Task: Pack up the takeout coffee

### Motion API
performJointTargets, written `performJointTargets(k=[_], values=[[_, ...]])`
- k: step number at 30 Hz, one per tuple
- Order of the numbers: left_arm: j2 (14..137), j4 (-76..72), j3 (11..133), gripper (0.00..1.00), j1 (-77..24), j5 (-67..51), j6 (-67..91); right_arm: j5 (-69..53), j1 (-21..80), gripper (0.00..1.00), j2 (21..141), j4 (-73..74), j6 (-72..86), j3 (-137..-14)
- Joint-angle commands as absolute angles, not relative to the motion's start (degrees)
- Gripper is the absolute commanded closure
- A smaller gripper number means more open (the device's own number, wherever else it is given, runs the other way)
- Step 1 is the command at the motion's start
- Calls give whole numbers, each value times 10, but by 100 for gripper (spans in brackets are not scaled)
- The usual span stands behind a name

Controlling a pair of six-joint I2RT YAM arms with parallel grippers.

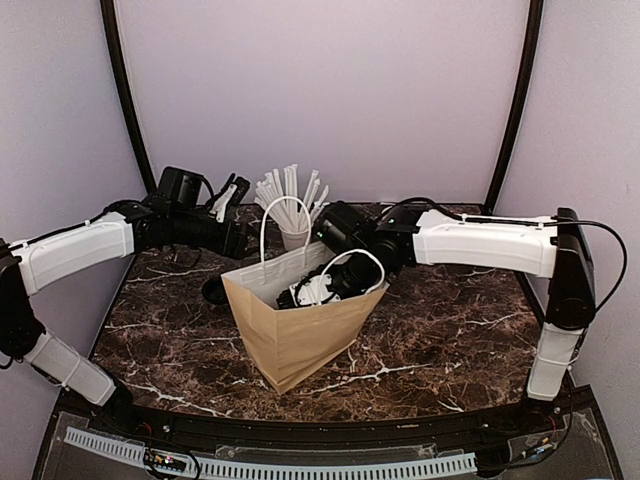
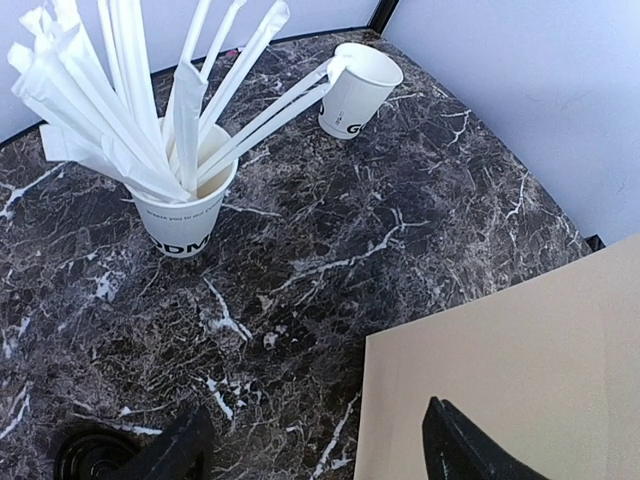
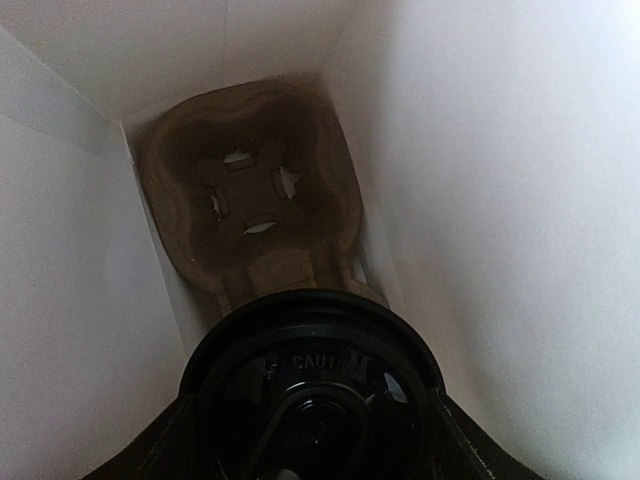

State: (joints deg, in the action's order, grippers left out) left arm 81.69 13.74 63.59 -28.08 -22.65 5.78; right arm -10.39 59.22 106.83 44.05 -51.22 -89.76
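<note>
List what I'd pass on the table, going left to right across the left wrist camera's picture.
In order: round black lid → white cup stuffed with wrapped straws → empty white paper cup → brown paper bag.

**Coffee cup out of sight inside bag**

Deep in the paper bag (image 1: 300, 335), the takeout coffee (image 3: 312, 380) shows only its black lid, cut off by the right wrist view's lower edge. The cup wall beneath is hidden, and the lid covers the near end of the pulp carrier (image 3: 255, 200). From above, the bag's wall hides the fingertips of the right gripper (image 1: 335, 282). The left wrist view's bottom edge crops the fingers of the left gripper (image 2: 320, 455).
</note>
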Motion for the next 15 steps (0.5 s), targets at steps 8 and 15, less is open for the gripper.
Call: performJointTargets(k=[8,15], values=[[761,159,653,25,-280,-237,41,-45,595,60,1140,500,-479,-883],[732,192,667,24,-280,-233,38,-68,595,54,1107,523,-446,-917]])
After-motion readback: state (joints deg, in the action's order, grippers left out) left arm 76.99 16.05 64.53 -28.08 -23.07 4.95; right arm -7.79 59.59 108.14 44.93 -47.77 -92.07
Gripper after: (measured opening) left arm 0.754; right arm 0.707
